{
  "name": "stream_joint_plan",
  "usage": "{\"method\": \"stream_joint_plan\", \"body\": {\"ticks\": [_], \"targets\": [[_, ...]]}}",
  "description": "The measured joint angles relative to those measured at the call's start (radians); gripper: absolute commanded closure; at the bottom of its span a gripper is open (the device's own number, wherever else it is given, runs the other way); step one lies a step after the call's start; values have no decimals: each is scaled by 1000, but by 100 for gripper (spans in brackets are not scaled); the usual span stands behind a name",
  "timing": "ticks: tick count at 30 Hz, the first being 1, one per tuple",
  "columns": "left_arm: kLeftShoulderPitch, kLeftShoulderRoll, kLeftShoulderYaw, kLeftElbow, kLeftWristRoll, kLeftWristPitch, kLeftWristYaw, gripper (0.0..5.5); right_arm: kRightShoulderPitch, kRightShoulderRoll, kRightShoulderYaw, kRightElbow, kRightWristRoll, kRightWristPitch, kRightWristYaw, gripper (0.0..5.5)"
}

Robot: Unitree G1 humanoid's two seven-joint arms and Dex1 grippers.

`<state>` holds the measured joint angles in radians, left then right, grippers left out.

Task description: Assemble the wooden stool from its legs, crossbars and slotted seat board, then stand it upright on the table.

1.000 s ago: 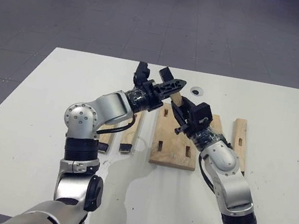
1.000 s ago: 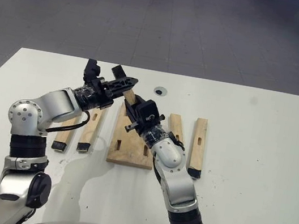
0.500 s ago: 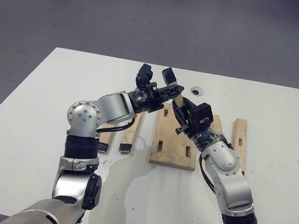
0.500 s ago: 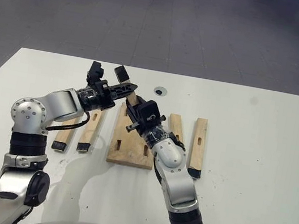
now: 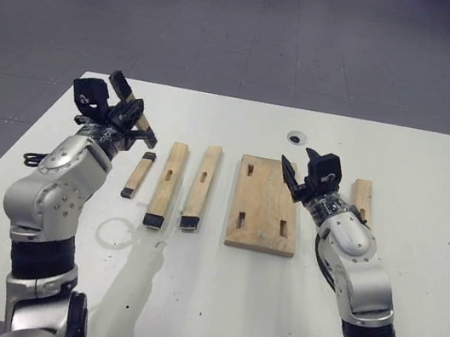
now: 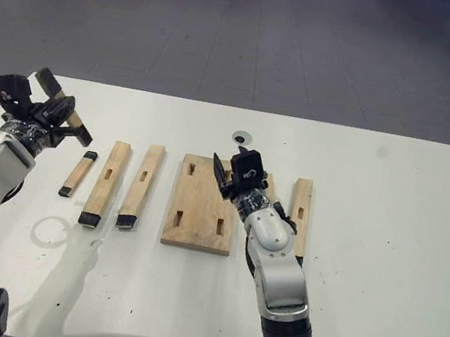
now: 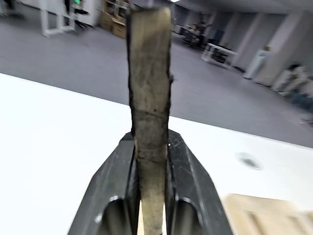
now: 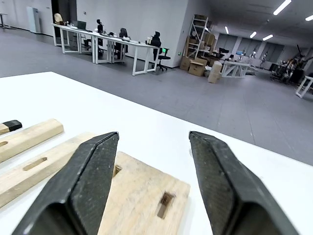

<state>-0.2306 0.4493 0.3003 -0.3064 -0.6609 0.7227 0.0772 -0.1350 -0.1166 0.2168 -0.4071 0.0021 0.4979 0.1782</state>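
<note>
Left gripper (image 5: 128, 109): jaws pinch a crossbar (image 7: 149, 73), held above the table (image 5: 422, 279) at 10 o'clock from the seat board (image 5: 264, 218). Right gripper (image 5: 304, 171): jaws spread, empty, over the board's 2 o'clock corner. Two legs (image 5: 168, 183) lie flat at the board's 9 o'clock.

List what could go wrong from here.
The left gripper pinches the crossbar with a long part sticking out, so it may pivot or slip when pressed into a slot. The open right gripper hangs well above the seat board and a leg beside it, and could knock either askew if lowered.
</note>
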Motion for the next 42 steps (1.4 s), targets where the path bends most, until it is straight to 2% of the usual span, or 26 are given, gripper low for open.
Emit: {"method": "stream_joint_plan", "body": {"ticks": [4,8,19,28,42], "targets": [[35,-62,-110,-10,124,-69,-3,509,23,22,6,-9,-5,2,-26,287],[42,-89,-160,29,217,-106,-16,509,28,22,-1,-8,-7,2,-31,287],[99,-164,-172,126,320,-209,-68,509,27,21,-9,0,-7,2,-31,287],[108,-187,-167,206,370,-299,-98,509,8,20,-14,0,-6,2,-30,287],[83,-208,-166,258,402,-339,-109,509,8,21,-11,12,-9,2,-31,287]]}}
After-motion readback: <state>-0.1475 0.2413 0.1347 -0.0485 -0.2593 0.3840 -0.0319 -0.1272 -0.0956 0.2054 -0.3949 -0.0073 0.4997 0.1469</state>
